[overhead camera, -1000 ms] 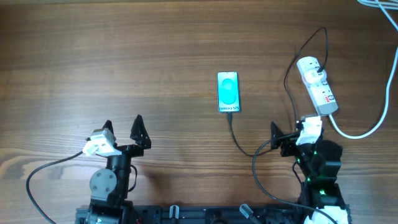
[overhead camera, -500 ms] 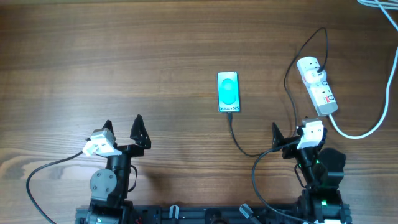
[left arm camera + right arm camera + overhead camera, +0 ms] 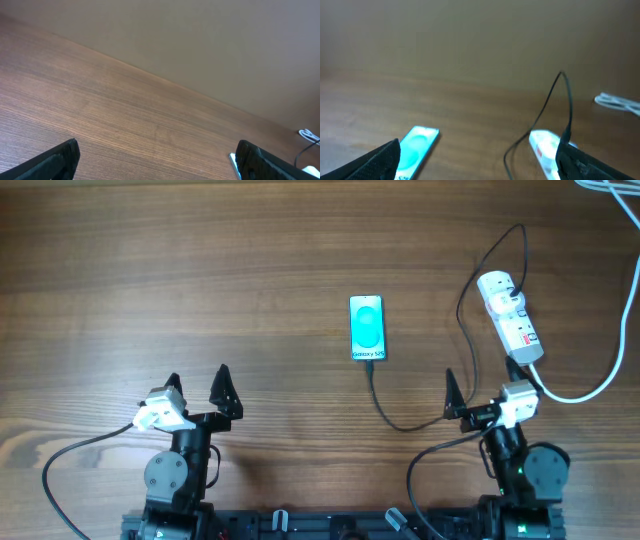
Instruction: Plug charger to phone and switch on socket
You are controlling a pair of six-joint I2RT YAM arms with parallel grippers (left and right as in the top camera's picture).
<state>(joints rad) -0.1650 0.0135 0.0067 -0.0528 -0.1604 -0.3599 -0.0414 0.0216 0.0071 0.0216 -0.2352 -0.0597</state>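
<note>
**Status: charger looks plugged in, socket switch unconfirmed**

Phone [image 3: 367, 328] lies flat mid-table, screen lit cyan, text end toward the arms. Charger [image 3: 385, 412] leaves that near edge, curves toward the right arm, then loops up to the socket [image 3: 510, 320] at the right of the table [image 3: 200, 260]. We see the cable tip meeting the phone's edge, so we judge the plug-in step done. The connector is too small for us to confirm it is fully seated.

Socket lies tilted, with its thick white cord [image 3: 590, 392] trailing off to the right. Its red switch marks are visible, but we cannot tell on from off in any view, and a lit screen proves nothing either way.

Left gripper [image 3: 196, 380] has its jaws wide apart and empty, well apart from phone, cable and socket. Right gripper [image 3: 477, 150] is also spread wide and holds nothing. It sits near the socket's near end with the black cable close by, and its wrist view shows phone and socket both ahead.

We reckon what's left is to press or verify the switch, and the right arm is better placed for that
</note>
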